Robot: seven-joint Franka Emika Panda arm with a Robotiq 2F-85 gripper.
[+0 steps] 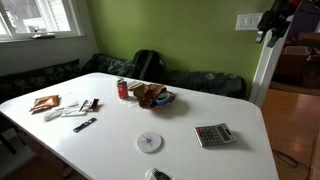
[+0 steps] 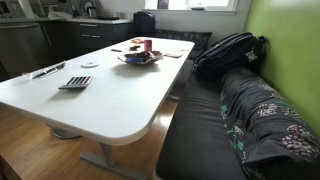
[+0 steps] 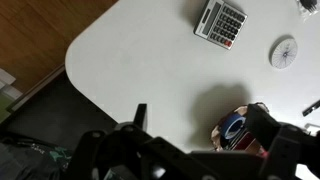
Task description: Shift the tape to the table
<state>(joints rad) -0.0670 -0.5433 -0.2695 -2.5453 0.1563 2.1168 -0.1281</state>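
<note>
The tape (image 3: 236,128) is a small blue ring. In the wrist view it lies in a dish (image 3: 226,138) among brownish and red things, at the lower right and partly behind a finger. The dish also shows in both exterior views (image 1: 153,97) (image 2: 138,58), next to the red soda can (image 1: 123,89); I can make out the tape there. The white table (image 1: 180,120) (image 2: 110,90) (image 3: 150,50) holds all of this. My gripper (image 3: 205,125) is open and empty, high above the table, fingers wide apart. In an exterior view it hangs at the top right (image 1: 271,32).
A calculator (image 1: 213,134) (image 3: 220,22) and a flat white disc (image 1: 149,141) (image 3: 284,51) lie on the table. Packets (image 1: 45,103) and a remote (image 1: 84,124) lie at one end. A backpack (image 2: 228,55) sits on the dark couch (image 2: 220,130) along the table.
</note>
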